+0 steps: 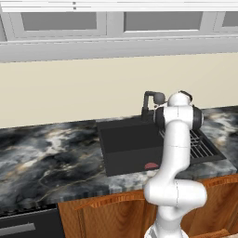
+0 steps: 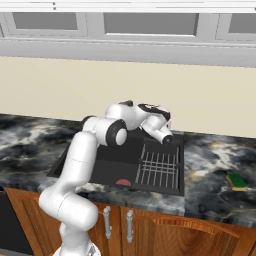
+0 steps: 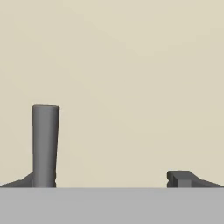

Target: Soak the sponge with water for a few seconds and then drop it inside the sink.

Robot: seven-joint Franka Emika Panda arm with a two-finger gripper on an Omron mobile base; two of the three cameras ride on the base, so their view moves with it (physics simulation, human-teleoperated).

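The sponge [image 2: 236, 181], a small yellow block with a green layer, lies on the marbled counter to the right of the sink [image 2: 112, 162], well away from my arm. The sink [image 1: 128, 144] is a black recessed basin with a dark tap [image 1: 149, 103] at its back edge. My arm's end [image 2: 157, 125] hovers over the back of the basin near the tap. In the hand view my gripper [image 3: 98, 181] is open and holds nothing, facing the beige wall. A dark grey upright post [image 3: 45, 146] stands beside its left fingertip. The water is out of view.
A wire rack [image 2: 157, 167] fills the right part of the basin, and a reddish oval spot [image 2: 123, 182] lies on the basin floor near its front. Wall cabinets [image 1: 60, 21] hang above. Wooden cabinet doors [image 2: 150, 225] run below the counter.
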